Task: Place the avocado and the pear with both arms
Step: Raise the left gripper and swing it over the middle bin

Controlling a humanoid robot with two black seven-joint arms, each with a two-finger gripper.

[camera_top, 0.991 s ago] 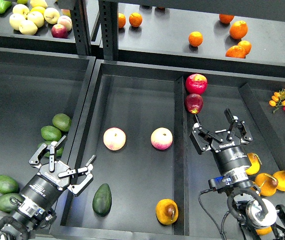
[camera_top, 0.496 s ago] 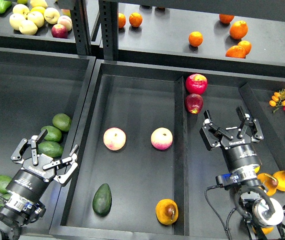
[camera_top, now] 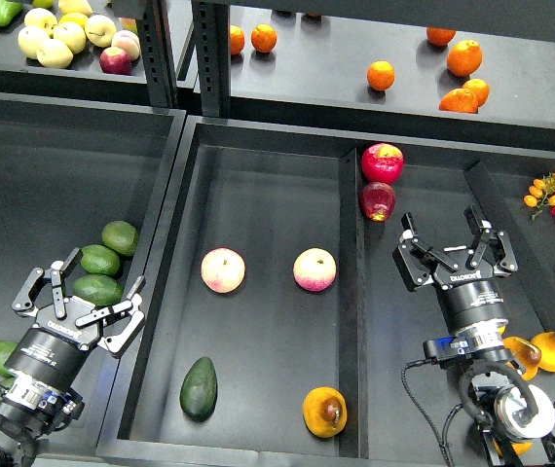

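Right now your middle bin [camera_top: 258, 175] holds four fruits: one avocado [camera_top: 199, 388] and one pear [camera_top: 324, 412] near its front wall, two pink-cream fruits [camera_top: 223, 269] behind them. Your left gripper [camera_top: 76, 303] hangs spread and empty over the left bin's avocados; your right gripper [camera_top: 454, 253] gapes empty beside two red apples [camera_top: 381, 162]. Its white lettering reads ROBOTIQ.

Matt dark tray [camera_top: 258, 165]; smooth avocado [camera_top: 199, 388]; pear [camera_top: 324, 412] seemingly waxy.

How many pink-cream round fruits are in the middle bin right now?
2: one pink-cream fruit sits left of centre, the other beside it to the right, both farther back than the avocado and pear.
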